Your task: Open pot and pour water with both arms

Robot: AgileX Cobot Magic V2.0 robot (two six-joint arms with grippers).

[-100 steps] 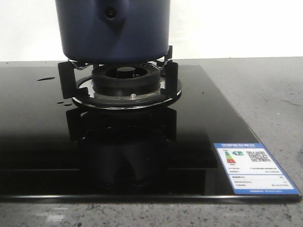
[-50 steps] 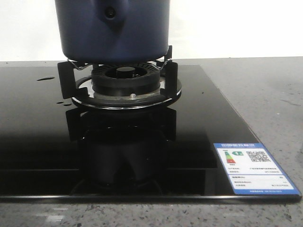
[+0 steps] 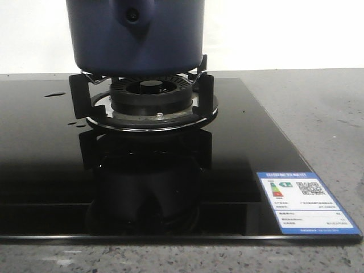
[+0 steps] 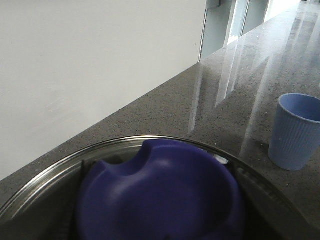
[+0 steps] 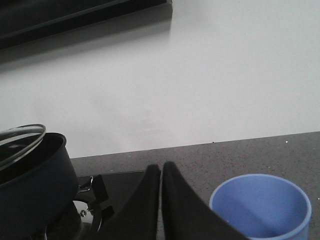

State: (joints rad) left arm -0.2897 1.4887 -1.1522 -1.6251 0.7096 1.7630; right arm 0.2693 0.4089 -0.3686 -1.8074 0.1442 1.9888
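The dark navy pot stands on the gas burner, its handle bracket with the round hole facing me. In the right wrist view the pot is at the left, and its glass lid sits tilted above the rim. In the left wrist view the lid's blue knob fills the space at my left gripper's jaws, with the steel lid rim around it. The left fingers are hidden. My right gripper is shut and empty, between the pot and the pale blue cup.
The black glass hob carries the pan support prongs and a blue energy label at its front right corner. The cup stands on the grey speckled counter to the right of the hob. A white wall runs behind.
The pot and burner have not moved. Only the dark reflection in the hob glass below the burner has shifted slightly.
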